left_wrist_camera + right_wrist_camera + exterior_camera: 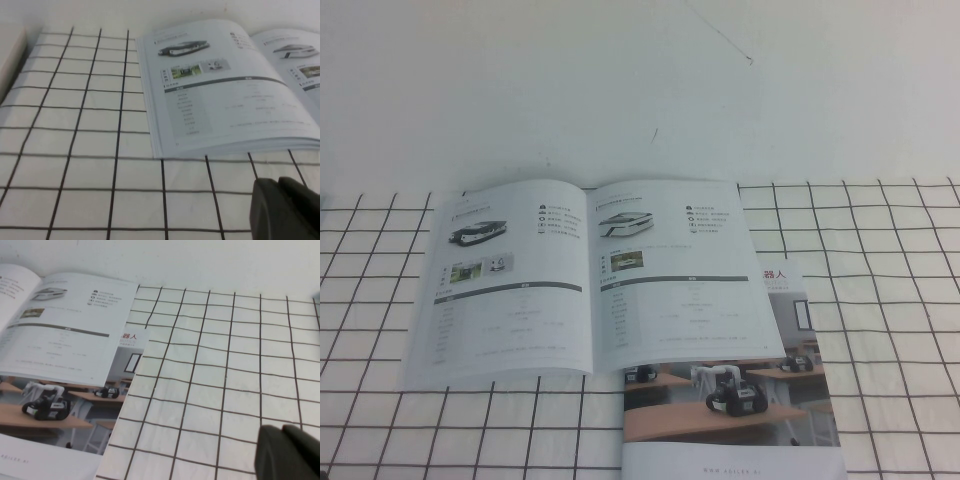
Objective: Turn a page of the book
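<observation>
The book (590, 275) lies open and flat on the checked cloth, both pages showing a small vehicle photo, icons and a table. Its right page (680, 270) rests partly on a colour-photo brochure. Neither arm shows in the high view. My left gripper (279, 184) is shut and empty, low over the cloth in front of the book's left page (225, 90), apart from it. My right gripper (283, 430) is shut and empty, over the cloth to the right of the book (65, 325), well clear of it.
The colour-photo brochure (730, 410) lies under the book's front right corner and reaches the table's front edge; it also shows in the right wrist view (60, 420). The checked cloth (880, 300) covers the near table. Bare white surface (640, 90) lies behind it.
</observation>
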Robot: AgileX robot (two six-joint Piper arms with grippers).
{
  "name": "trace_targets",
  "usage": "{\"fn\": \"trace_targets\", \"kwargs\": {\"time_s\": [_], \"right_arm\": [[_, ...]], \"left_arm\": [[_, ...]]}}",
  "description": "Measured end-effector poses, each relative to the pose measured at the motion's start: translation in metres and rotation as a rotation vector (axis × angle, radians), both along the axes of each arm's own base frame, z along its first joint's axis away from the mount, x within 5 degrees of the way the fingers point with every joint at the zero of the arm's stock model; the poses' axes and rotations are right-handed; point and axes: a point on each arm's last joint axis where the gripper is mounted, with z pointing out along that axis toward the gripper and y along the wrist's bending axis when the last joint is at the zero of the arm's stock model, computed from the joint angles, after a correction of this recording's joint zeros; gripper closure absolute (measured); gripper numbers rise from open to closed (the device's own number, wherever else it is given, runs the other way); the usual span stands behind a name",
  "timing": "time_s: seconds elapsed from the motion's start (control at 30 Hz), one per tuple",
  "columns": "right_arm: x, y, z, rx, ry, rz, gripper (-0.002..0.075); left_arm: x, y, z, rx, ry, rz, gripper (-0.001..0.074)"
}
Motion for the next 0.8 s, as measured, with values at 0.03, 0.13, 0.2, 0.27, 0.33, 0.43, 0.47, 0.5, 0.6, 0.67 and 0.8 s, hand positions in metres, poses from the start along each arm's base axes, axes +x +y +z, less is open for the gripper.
{"fn": "trace_targets", "kwargs": {"time_s": [0.03,0.13,0.2,0.27,0.33,0.43,0.47,0.5,0.6,0.67,0.8], "right_arm": [[0.0,0.0,0.0,0.0,0.0,0.0,0.0725],[0.0,0.0,0.0,0.0,0.0,0.0,0.0725],[0.0,0.0,0.0,0.002,0.0,-0.001,0.0725],[0.0,0.0,0.0,0.002,0.0,-0.001,0.0725],[0.0,0.0,0.0,0.002,0.0,-0.001,0.0725],[0.0,0.0,0.0,0.002,0.0,-0.001,0.0725],[0.0,0.0,0.0,0.002,0.0,-0.001,0.0725],[0.0,0.0,0.0,0.002,0.0,-0.001,0.0725],[0.0,0.0,0.0,0.002,0.0,-0.001,0.0725],[0.0,0.0,0.0,0.002,0.0,-0.001,0.0725],[0.0,0.0,0.0,0.002,0.0,-0.001,0.0725]], "left_arm": [[0.0004,0.0003,0.0,0.005,-0.009,0.002,0.0738],[0.0005,0.0004,0.0002,0.015,-0.018,0.0,0.0738],[0.0005,0.0005,0.0002,0.023,-0.018,-0.001,0.0738],[0.0005,0.0006,0.0,0.026,-0.017,-0.001,0.0738],[0.0005,0.0006,0.0,0.028,-0.017,-0.002,0.0738],[0.0005,0.0006,0.0,0.029,-0.017,-0.002,0.0738],[0.0005,0.0006,0.0,0.029,-0.017,-0.002,0.0738],[0.0005,0.0006,0.0,0.029,-0.017,-0.002,0.0738],[0.0005,0.0006,0.0,0.035,-0.018,-0.004,0.0738],[0.0005,0.0006,0.0,0.037,-0.018,-0.005,0.0738],[0.0005,0.0006,0.0,0.04,-0.019,-0.005,0.0738]]}}
